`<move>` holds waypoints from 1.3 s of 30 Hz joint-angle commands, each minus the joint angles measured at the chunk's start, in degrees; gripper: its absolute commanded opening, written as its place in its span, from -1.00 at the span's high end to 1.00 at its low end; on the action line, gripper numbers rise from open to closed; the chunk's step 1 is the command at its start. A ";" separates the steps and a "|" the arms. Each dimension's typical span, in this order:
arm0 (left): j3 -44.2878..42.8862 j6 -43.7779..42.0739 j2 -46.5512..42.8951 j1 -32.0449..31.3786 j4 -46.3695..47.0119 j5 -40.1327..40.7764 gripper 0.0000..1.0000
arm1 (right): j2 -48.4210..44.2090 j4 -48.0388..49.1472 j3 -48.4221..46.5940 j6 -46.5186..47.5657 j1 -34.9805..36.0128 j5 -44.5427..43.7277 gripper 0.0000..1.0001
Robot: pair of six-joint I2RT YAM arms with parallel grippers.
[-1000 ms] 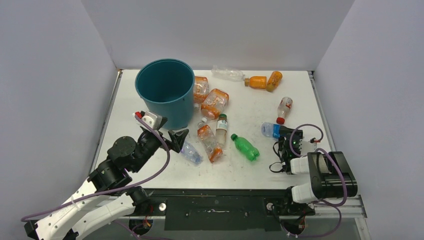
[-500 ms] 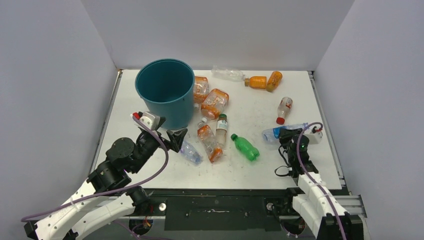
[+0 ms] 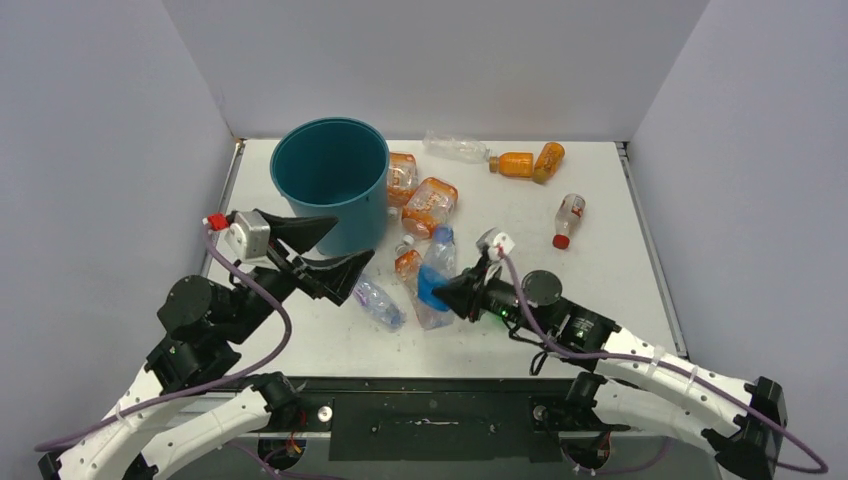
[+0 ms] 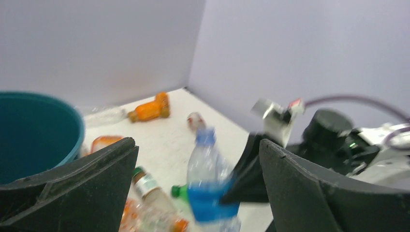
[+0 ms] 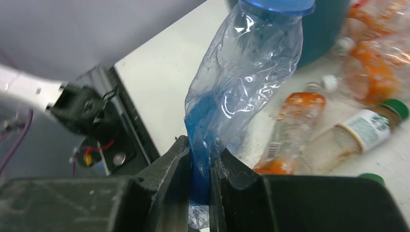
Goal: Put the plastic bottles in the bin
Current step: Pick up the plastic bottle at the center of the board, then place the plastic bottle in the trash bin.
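Two-arm rig, body notes.
Left arm [image 3: 190,340] and right arm [image 3: 650,365]: white lower shells, black round joints. A purple cable [image 3: 283,318] loops along each. Left gripper [image 3: 355,240] and right gripper [image 5: 200,150]: black wedge fingers, scuffed. White wrist block with red cap [image 3: 215,221]. Small green light [image 3: 500,313] on the right arm.

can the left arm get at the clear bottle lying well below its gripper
Probably yes: the left gripper is open but well above the clear bottle, nothing between them, though the right gripper, shut on the blue-labelled bottle, crowds its other side.
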State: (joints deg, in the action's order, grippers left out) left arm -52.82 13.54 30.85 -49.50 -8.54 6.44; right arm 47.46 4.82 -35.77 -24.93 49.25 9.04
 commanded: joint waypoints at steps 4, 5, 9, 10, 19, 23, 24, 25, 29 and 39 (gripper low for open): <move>-11.05 9.75 10.94 0.29 -3.40 -20.82 -0.92 | 2.88 1.52 -4.15 16.76 13.97 2.00 0.89; -10.82 10.46 11.92 0.36 -3.32 -22.97 -0.92 | 2.71 2.07 -4.02 16.94 14.32 2.53 0.89; -9.47 11.59 13.63 0.32 -3.41 -28.35 -0.92 | 0.50 3.16 -3.36 17.23 14.64 4.57 0.89; -9.25 11.42 13.96 0.31 -3.59 -29.22 -0.92 | -0.20 3.18 -3.35 17.22 14.64 4.81 0.89; -9.35 9.31 18.63 0.36 -7.62 -25.79 -0.98 | -0.63 4.37 -4.21 15.92 14.72 7.21 0.89; -9.95 8.79 20.21 0.35 -8.60 -22.24 -0.95 | -0.21 4.47 -4.60 15.86 15.17 7.90 0.89; -10.01 8.76 20.40 0.36 -8.49 -21.71 -0.88 | -0.14 4.37 -4.72 15.93 15.39 7.85 0.89; -10.03 8.78 20.65 0.36 -8.37 -21.27 -0.82 | -0.10 4.34 -4.81 16.00 15.55 7.79 0.89; -10.70 8.79 21.76 0.36 -8.38 -19.88 -0.43 | 0.15 4.23 -4.92 16.13 16.08 7.59 0.89; -10.60 8.31 22.43 0.35 -6.87 -22.24 0.51 | 0.92 2.52 -5.65 16.64 17.22 5.52 0.79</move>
State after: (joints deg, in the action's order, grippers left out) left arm -61.23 22.55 53.23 -49.43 -17.85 -15.03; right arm 48.47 5.30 -38.17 -9.47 65.47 15.25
